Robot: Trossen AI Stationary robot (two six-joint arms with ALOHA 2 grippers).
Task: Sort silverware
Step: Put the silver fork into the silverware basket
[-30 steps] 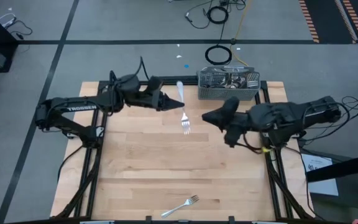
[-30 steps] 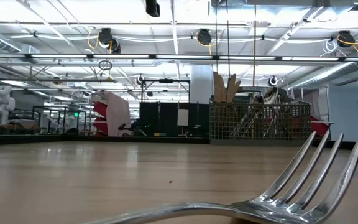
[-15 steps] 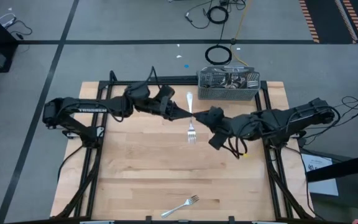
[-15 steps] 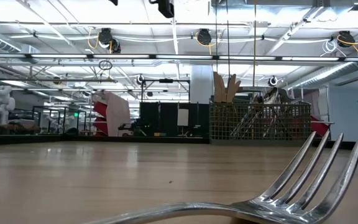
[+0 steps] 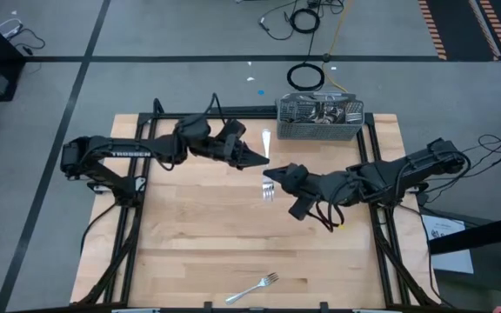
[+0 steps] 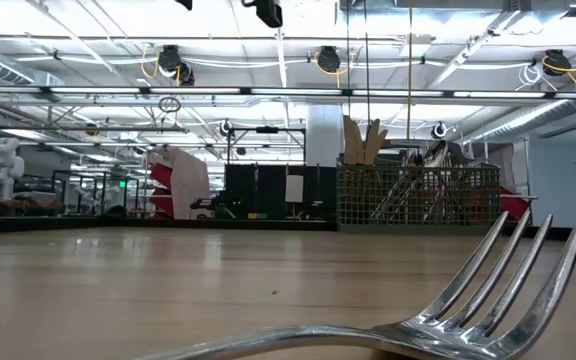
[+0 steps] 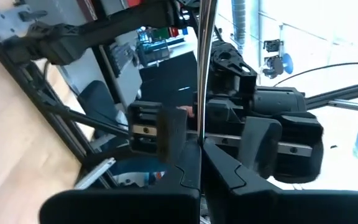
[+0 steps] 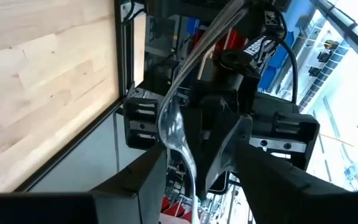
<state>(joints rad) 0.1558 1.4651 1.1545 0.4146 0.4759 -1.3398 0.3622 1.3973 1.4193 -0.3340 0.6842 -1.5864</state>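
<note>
while the left gripper (image 5: pixel 263 160) pinches the handle of a slim shiny silver fork (image 5: pixel 267 165) in the air near the table's far edge, the right gripper (image 5: pixel 270 176) has its fingers spread around the fork's neck. if the left lets go before the right closes, the fork could drop short of the grey mesh caddy (image 5: pixel 320 119) at the far edge. a second fork (image 5: pixel 252 288) lies at the near edge.

One fork (image 5: pixel 267 165) hangs midair, apparently gripped; another fork (image 5: pixel 252 288) lies near the table edge.
</note>
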